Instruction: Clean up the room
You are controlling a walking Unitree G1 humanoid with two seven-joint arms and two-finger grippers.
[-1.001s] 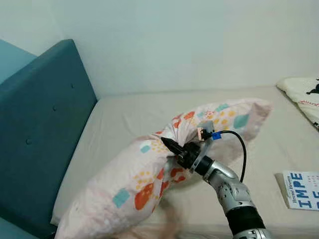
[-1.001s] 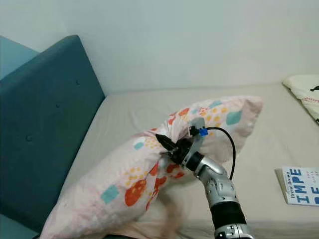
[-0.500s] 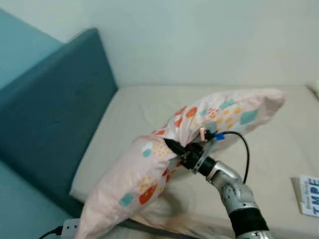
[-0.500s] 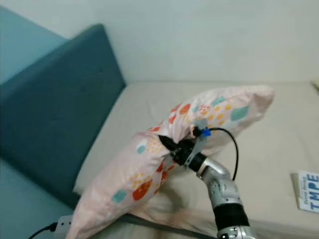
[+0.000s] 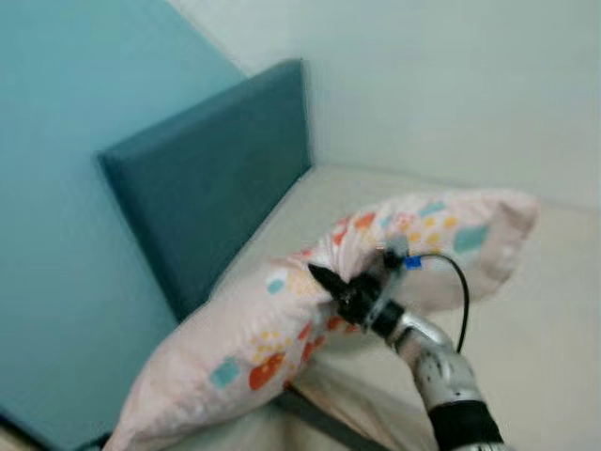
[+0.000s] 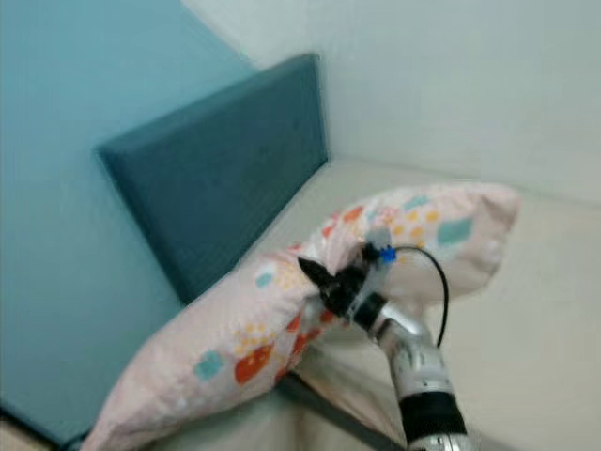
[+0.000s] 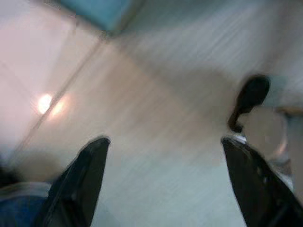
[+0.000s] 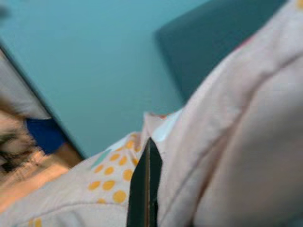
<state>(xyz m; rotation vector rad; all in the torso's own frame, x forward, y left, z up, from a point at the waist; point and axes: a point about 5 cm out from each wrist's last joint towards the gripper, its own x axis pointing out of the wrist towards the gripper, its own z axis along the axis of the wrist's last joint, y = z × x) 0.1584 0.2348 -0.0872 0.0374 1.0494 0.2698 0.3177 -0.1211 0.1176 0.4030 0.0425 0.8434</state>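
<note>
Pillow (image 5: 319, 315), long and soft in a pale pink cover printed with orange, yellow and teal patches, hangs pinched at its middle in my right end effector (image 5: 331, 287), whose two black fingers are clenched on a fold of the fabric. One end of it droops past the near edge of the bed toward the floor, while the other end lifts over the beige mattress (image 5: 540, 329). Behind it stands the dark teal upholstered headboard (image 5: 211, 183), set against a lighter teal wall (image 5: 75, 188), with a pale wall meeting it at the corner. The silver right arm (image 5: 441, 376) reaches up from below, a black cable looping over its wrist. My left end effector (image 7: 165, 175) hangs idle over pale flooring, fingers spread wide and holding nothing.

I judge the step in hand to be carrying the pillow to the head of the bed. The next move, as I see it, calls for swinging it toward the headboard, lowering it flat onto the mattress so neither end overhangs, and only then letting go.
</note>
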